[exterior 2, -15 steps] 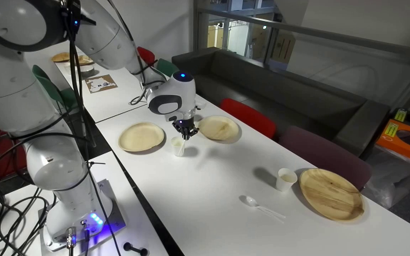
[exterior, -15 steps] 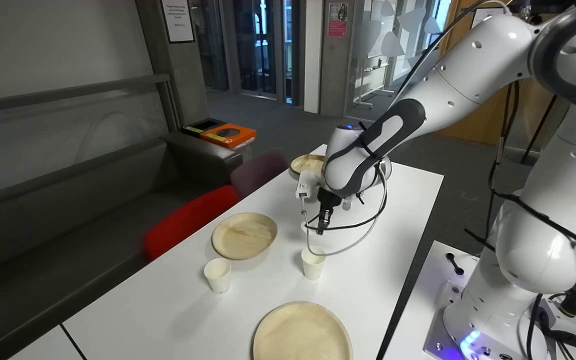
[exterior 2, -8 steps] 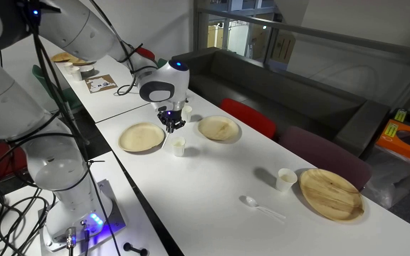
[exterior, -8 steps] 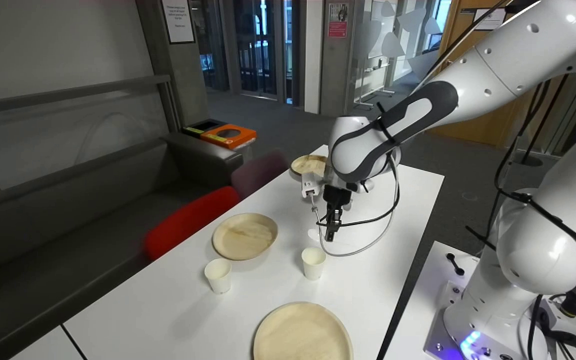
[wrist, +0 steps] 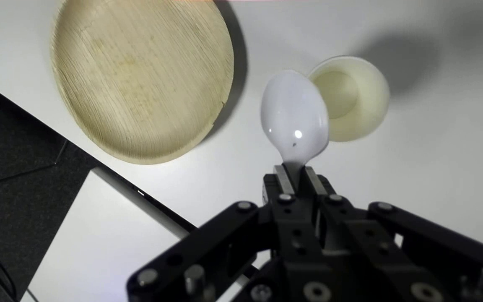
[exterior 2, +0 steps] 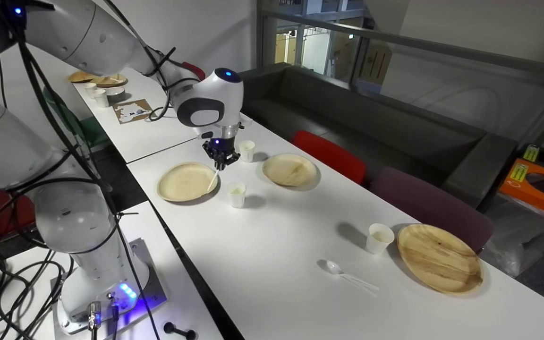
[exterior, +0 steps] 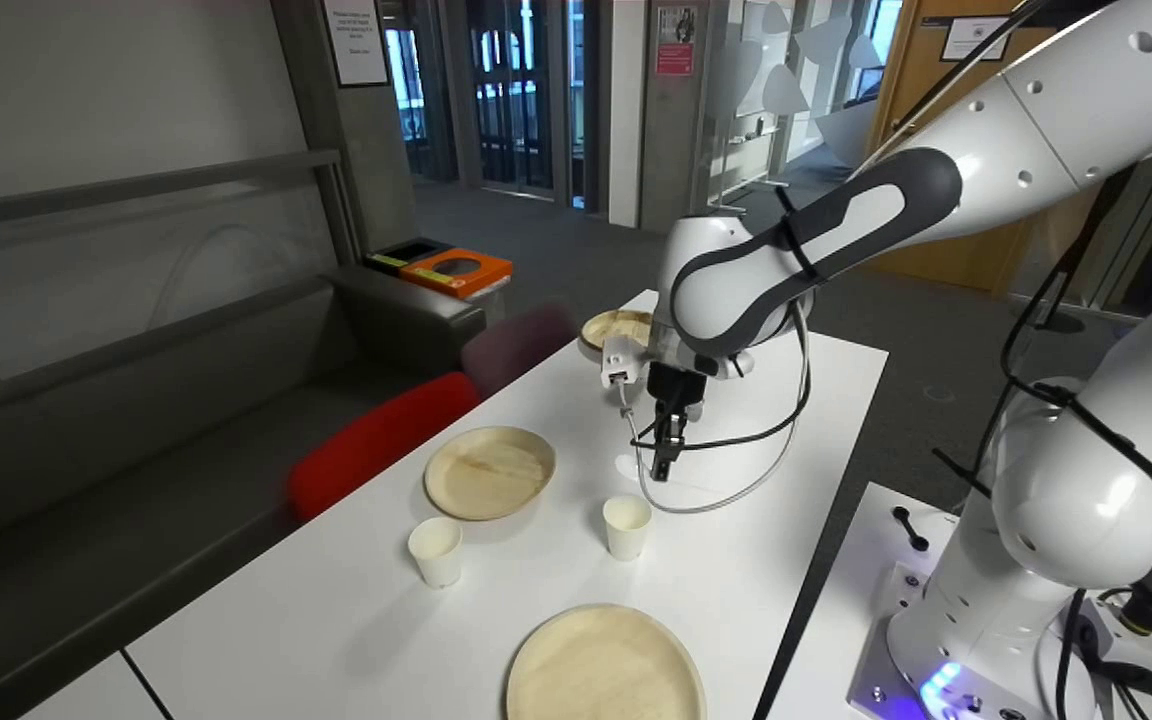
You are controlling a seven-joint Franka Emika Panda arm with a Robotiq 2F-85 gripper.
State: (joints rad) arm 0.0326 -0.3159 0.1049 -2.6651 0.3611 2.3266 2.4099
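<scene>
A white plastic spoon (wrist: 295, 113) is pinched in my gripper (wrist: 298, 178), its bowl sticking out past the fingertips in the wrist view. The rest of it is hidden there, but a thin white length slants down from the gripper (exterior 2: 220, 167) in an exterior view. A pale wooden plate (wrist: 145, 79) lies to the left of the spoon, and a white cup (wrist: 367, 100) stands to the right, partly covered by the bowl. In an exterior view the same plate (exterior 2: 187, 182) and cup (exterior 2: 237, 195) flank the held spoon, with the gripper above the table.
Another white cup (exterior 2: 247, 151) and wooden plate (exterior 2: 290, 170) stand behind the gripper. Farther along are a third cup (exterior 2: 379, 238), a plate (exterior 2: 442, 259) and white cutlery (exterior 2: 335, 268) on the table. A red chair (exterior: 381, 440) touches the table side. Cables (exterior: 766, 470) loop beside the arm.
Carrying the spoon, the gripper has moved away from above the cup to the side of the near plate. Most of that shift came in the first half second. Plates and cups have stayed put.
</scene>
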